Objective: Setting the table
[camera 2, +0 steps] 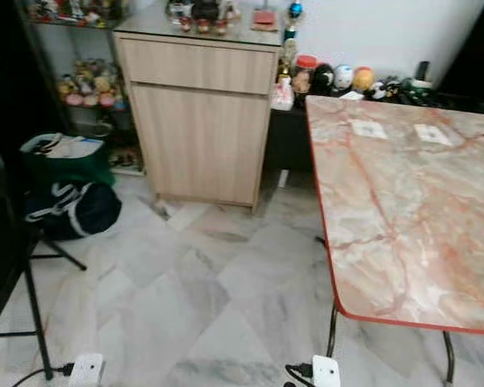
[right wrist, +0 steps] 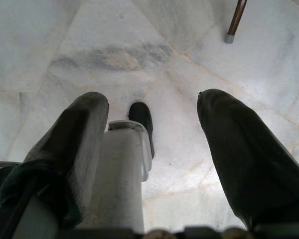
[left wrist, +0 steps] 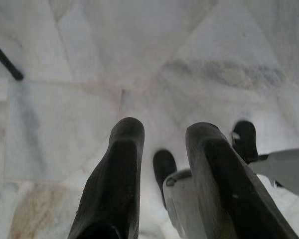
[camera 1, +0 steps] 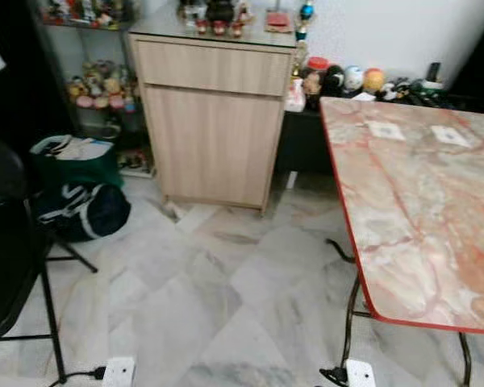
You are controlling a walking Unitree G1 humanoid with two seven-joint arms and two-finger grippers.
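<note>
Evidently something had been laid already: the pink-veined marble-pattern table with a red rim (camera 1: 423, 201) stood to the robot's right, bare except for two small white squares (camera 1: 385, 130) near its far end and a metal bowl almost wholly out of view. Both arms hung over the pale marble floor (camera 1: 202, 298); the left gripper (left wrist: 162, 149) and right gripper (right wrist: 152, 124) had fingers spread, holding nothing. The white boxes and cables were parts of the robot's own arms. Any other tableware was out of sight, and the black folding chair (camera 1: 8, 242) was cut off.

head cams down fwd, wrist cams floorward
</note>
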